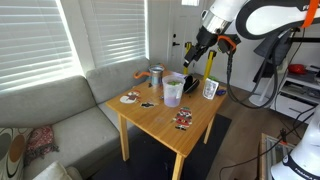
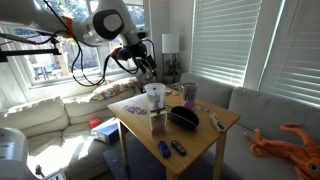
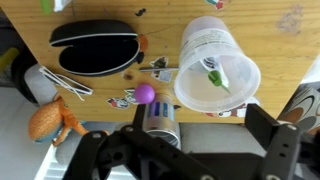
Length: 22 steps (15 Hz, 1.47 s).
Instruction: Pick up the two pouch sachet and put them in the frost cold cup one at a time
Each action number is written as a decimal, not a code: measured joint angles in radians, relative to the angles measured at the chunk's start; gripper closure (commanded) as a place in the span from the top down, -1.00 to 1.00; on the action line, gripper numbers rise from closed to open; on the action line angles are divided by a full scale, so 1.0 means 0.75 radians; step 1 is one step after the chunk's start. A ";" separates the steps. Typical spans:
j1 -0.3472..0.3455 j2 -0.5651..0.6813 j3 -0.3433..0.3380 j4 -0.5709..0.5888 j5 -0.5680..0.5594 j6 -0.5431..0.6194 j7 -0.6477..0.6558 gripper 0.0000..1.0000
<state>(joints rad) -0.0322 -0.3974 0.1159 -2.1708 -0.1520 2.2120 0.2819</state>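
The frosted cup [image 1: 173, 90] stands upright mid-table; it also shows in the other exterior view [image 2: 154, 96] and in the wrist view [image 3: 215, 62], where something small with green lies inside it. One whitish pouch sachet [image 1: 210, 89] stands upright near the table edge [image 2: 158, 122]. In the wrist view [image 3: 158, 120] it is well clear of my left finger. The second sachet is not clearly in view. My gripper [image 1: 194, 50] hangs above the table, open and empty, in both exterior views [image 2: 146, 64]. The wrist view shows its jaws [image 3: 200, 122] wide apart, close to the cup.
A black oval case [image 3: 95, 47] lies beside the cup [image 2: 183, 117]. A purple ball [image 3: 145, 94] and flat printed packets [image 1: 183, 118] are on the wooden table [image 1: 165, 125], and an orange toy is on the couch. A silver-and-blue cup [image 1: 157, 75] stands at the far side. A grey couch [image 1: 60, 115] adjoins the table.
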 measured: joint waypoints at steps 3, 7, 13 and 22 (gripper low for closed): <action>-0.085 -0.034 -0.004 0.000 -0.056 -0.094 0.125 1.00; -0.163 -0.038 -0.004 -0.009 -0.103 -0.245 0.300 1.00; -0.183 -0.038 -0.058 -0.091 -0.100 -0.339 0.364 1.00; -0.183 -0.019 -0.085 -0.126 -0.105 -0.315 0.361 1.00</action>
<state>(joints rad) -0.1697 -0.4118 0.0519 -2.2652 -0.2305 1.9757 0.5526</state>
